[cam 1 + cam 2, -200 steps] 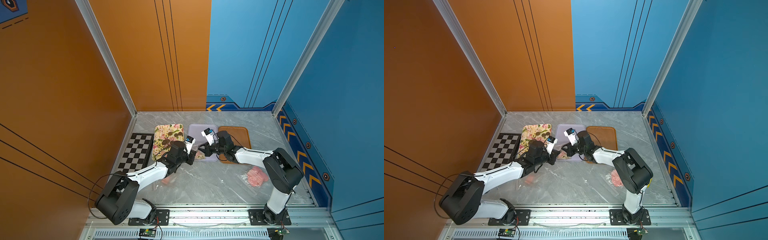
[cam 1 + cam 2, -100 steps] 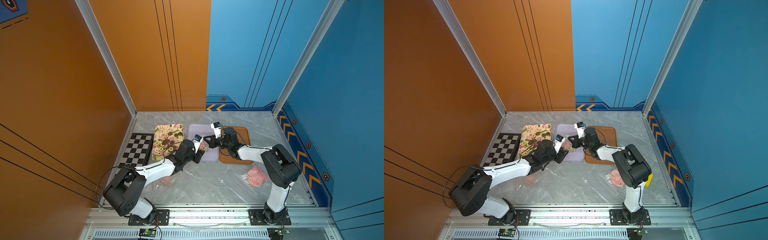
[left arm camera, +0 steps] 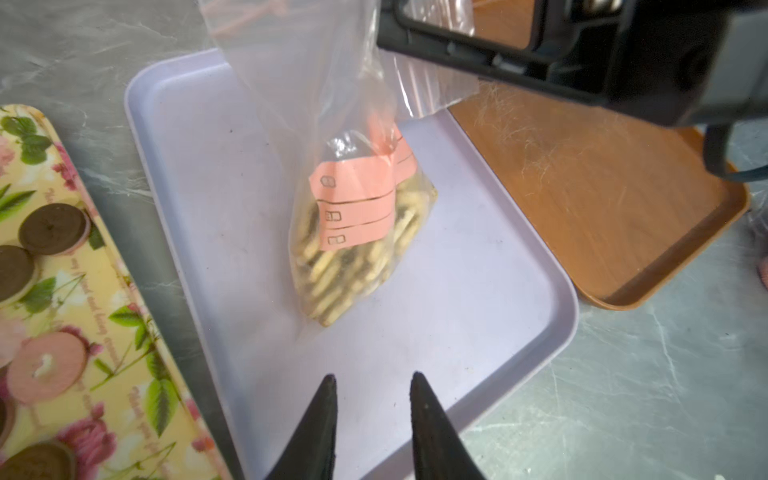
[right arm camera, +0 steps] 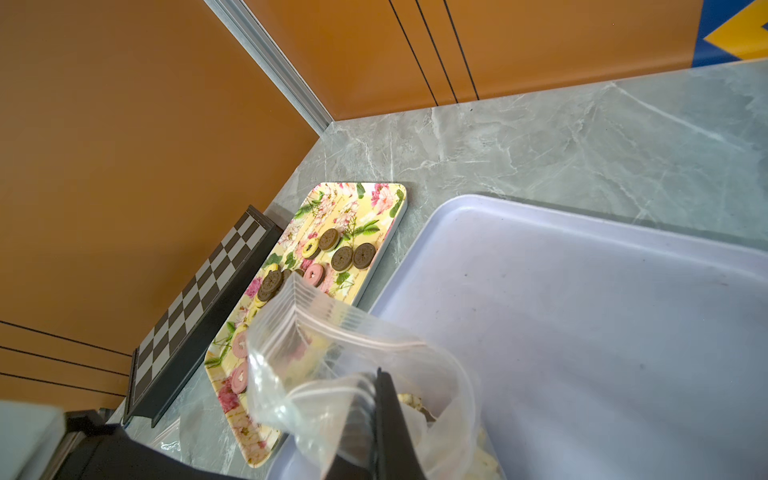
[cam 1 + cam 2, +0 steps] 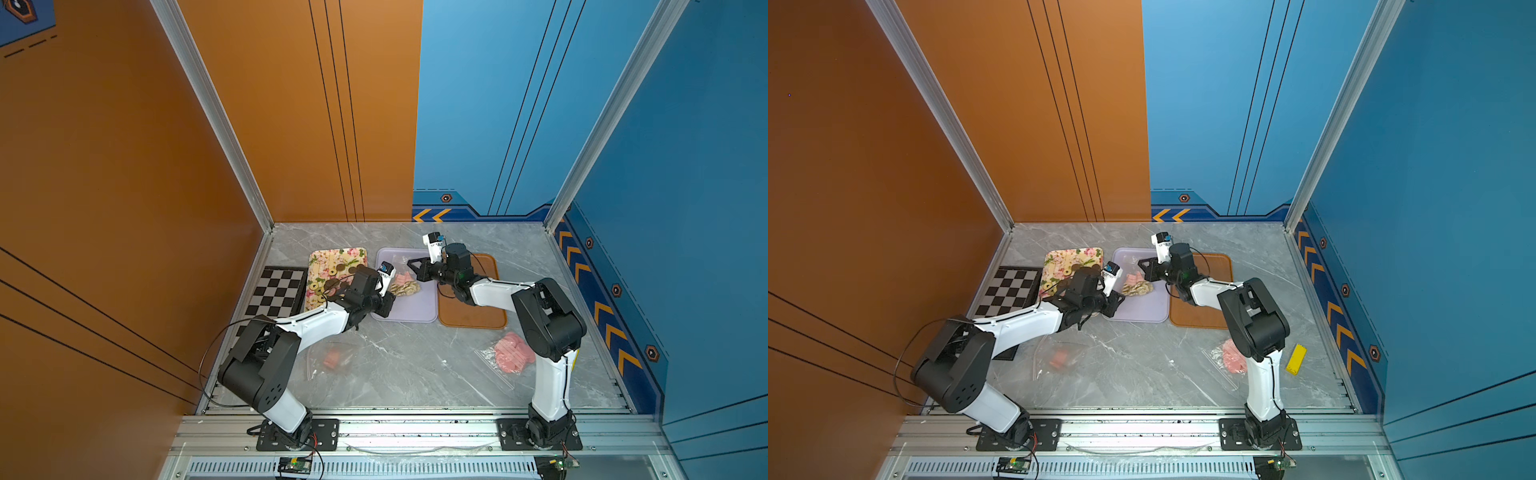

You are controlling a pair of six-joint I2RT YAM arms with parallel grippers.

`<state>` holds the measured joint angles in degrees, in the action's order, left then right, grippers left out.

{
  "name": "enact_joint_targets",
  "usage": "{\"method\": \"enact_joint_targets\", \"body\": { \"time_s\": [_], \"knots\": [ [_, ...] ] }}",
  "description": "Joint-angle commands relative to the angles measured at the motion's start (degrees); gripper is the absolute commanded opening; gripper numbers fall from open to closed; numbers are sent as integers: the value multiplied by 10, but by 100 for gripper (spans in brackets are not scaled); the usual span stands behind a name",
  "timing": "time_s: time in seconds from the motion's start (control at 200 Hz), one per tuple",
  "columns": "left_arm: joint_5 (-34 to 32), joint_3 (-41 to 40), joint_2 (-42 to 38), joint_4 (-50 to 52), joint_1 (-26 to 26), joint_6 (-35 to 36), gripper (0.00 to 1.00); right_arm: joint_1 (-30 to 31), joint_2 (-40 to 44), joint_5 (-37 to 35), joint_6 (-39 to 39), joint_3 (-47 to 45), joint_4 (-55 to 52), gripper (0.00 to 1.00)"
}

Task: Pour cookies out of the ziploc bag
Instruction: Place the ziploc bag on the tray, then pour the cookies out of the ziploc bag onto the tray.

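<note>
- Three trays sit in a row on the far part of the table point(image 5: 415, 365): floral tray point(image 5: 359, 254) left, lilac tray point(image 5: 409, 309) middle, brown tray point(image 5: 473, 316) right
- Clamped tight, the right gripper point(image 4: 380, 378) pinches the zip edge of the bag point(image 3: 316, 104) and holds that end up over the lilac tray
- At the bag's bottom, the cream and dark cookies point(image 3: 345, 274) are packed together, and that end rests on the lilac tray near its middle
- Pink labels point(image 3: 357, 203) show on the bag's side over the cookies
- Seen from the right wrist, the two zip strips stand apart, so the mouth gapes
- Over the near edge of the lilac tray hovers the left gripper point(image 3: 372, 376), its fingers point(image 3: 320, 415) a little apart with nothing between them, pointing at the bag but clear of it
- Brown, pink and yellow rounds point(image 4: 343, 258) lie loose on the floral tray
- Just left of the floral tray lies a chessboard point(image 5: 276, 291)
- On the near left of the table lies a second bag point(image 5: 332, 357) with a pink label
- On the near right lies a third bag point(image 5: 513, 353) of pink discs, and a top view shows a yellow block point(image 5: 1296, 359) to its right
</note>
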<state>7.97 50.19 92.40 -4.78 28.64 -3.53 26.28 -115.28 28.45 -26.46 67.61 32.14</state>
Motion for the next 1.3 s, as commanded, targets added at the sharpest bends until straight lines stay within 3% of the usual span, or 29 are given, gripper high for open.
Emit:
{"method": "enact_joint_targets", "body": {
  "time_s": [0.0, 0.28, 1.146, 1.296],
  "knots": [
    [35, 24, 19, 52, -12, 30, 32, -6, -28, 14, -16, 12, 6, 0],
    [51, 43, 71, 56, -25, 48, 29, -8, -32, 5, -18, 11, 10, 0],
    [-20, 116, 160, 63, -27, 84, 34, -12, -53, 29, -30, 22, 8, 0],
    [-9, 118, 161, 68, -24, 93, 20, -14, -52, 29, -31, 21, 8, 0]
  ]
}}
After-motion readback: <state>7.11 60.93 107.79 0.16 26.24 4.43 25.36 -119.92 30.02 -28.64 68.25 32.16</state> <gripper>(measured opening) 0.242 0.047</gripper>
